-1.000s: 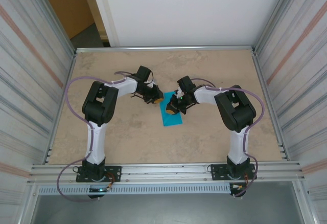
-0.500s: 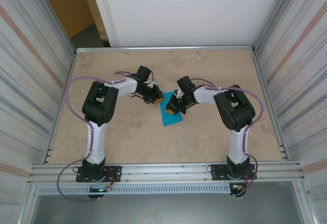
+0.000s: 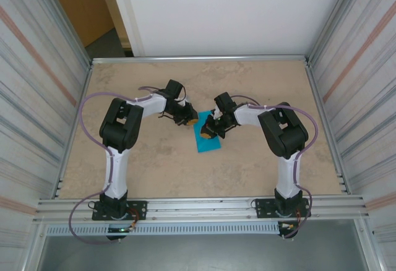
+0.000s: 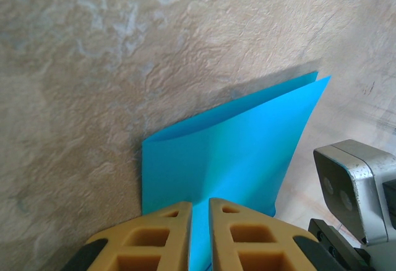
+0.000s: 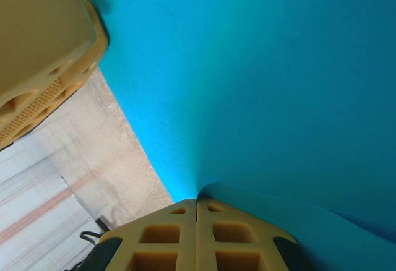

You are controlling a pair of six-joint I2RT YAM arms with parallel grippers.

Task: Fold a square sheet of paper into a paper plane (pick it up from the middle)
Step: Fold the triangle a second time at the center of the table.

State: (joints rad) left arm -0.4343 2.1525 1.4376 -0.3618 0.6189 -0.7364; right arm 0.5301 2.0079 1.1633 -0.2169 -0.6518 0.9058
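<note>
risk noted: with the right gripper pinching one thin sheet, any pull could tear it or slip an edge and skew the crease. left gripper (image 4: 199,206) jaws were nearly shut, over the square sheet of paper (image 4: 229,153), which lay doubled over on the surface (image 4: 93,67). right gripper (image 5: 197,206) jaws were closed tight, pinching the same sheet.

The square sheet of paper (image 4: 235,153) is thin, smooth, matt teal paper. The counter (image 4: 93,67) looks like rough, mottled beige stone, matt. The left gripper (image 4: 199,218) has matt ochre fingers (image 4: 247,237) of moulded plastic; the side walls (image 3: 37,98) are ribbed, dull metal
</note>
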